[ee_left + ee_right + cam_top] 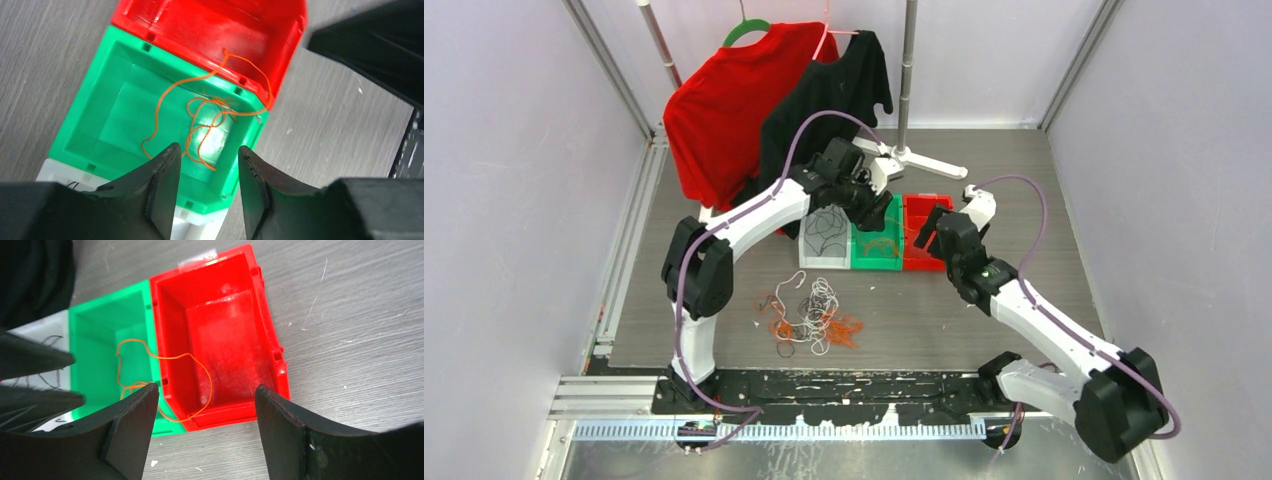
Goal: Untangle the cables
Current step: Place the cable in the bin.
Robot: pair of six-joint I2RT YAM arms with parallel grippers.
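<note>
While both pincers stand apart and empty, the left gripper [207, 150] hangs over the green bin [100, 120], whose orange cable [215, 117] drapes one loop over the rim into the adjoining red bin [225, 330]; the right gripper [205, 392] gapes wider above that. The top view shows black cable [826, 228] in the white bin [822, 262] on the green bin's other side, and a tangled pile [809, 318] on open table [984, 330] off the green bin's near side.
</note>
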